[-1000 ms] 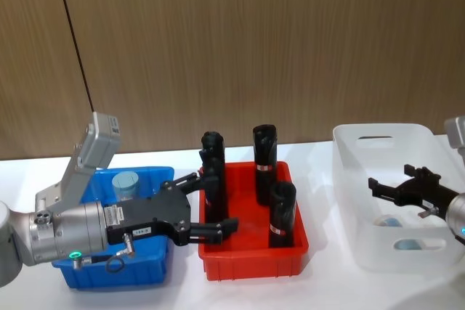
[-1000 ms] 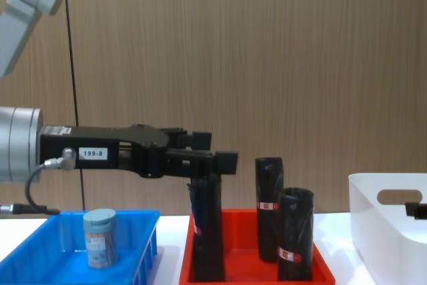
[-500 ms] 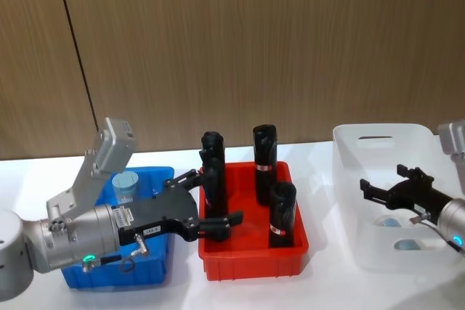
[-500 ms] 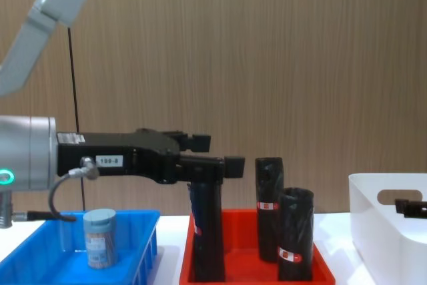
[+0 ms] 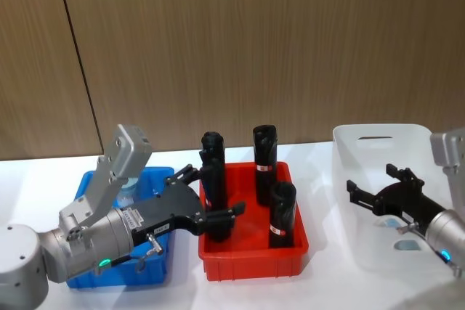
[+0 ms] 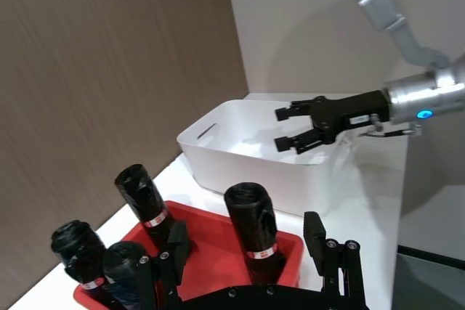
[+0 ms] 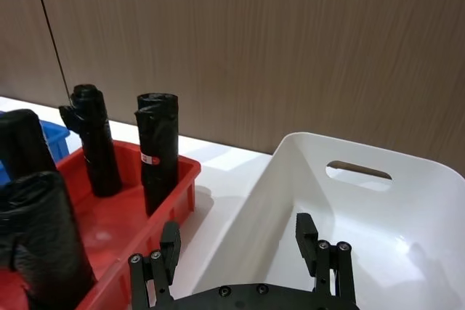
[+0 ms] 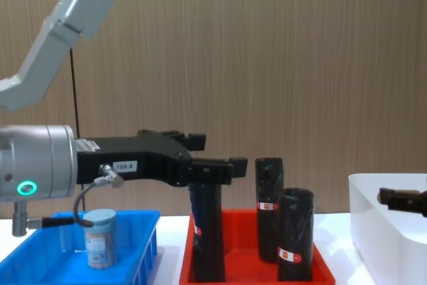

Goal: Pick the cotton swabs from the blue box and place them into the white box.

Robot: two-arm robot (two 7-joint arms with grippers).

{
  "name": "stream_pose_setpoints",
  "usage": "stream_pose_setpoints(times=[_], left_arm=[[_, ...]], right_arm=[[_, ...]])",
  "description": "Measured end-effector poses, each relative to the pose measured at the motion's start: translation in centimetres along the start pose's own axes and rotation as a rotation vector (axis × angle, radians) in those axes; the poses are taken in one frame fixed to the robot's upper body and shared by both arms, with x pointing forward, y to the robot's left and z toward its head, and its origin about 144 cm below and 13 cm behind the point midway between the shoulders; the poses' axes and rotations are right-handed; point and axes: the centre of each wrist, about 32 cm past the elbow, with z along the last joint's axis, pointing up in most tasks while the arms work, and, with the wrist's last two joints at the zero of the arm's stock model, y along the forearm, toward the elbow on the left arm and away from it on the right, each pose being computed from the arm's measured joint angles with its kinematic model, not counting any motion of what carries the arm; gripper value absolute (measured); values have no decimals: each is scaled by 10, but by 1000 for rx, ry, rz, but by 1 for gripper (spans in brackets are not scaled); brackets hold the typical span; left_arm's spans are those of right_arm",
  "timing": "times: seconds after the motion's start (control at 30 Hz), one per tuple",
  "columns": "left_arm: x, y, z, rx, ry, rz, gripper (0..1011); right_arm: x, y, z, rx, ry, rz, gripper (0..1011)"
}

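— Where do we see the clear, grey-lidded jar of cotton swabs (image 8: pixel 100 238)?
— Lower left – upright in the shallow blue plastic box (image 8: pixel 148 251). Our left gripper (image 5: pixel 214 192) is spread, empty, centre; right gripper (image 5: pixel 370 181) is spread over the glossy white plastic box (image 5: pixel 374 130).

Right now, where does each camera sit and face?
Head: high, looking down on blue box, red tray under left gripper, white box under right gripper.
Chest: low, looking across; left gripper side-on.
Left wrist: faces the white box; own fingers.
Right wrist: faces the wall; own fingers.
Both wrist views share the white box.
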Motion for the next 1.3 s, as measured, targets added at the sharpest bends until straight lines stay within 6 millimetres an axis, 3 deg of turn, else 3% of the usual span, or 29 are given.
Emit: stream_pose_setpoints(times=[0.9, 1.3], left_arm=[[-40, -13, -5, -25, -61, 272, 1004], [-59, -17, -7, -46, -81, 395, 1004]], right_arm=[[-70, -48, 17, 174, 5, -36, 1001], [-84, -61, 23, 213, 14, -49, 1001]])
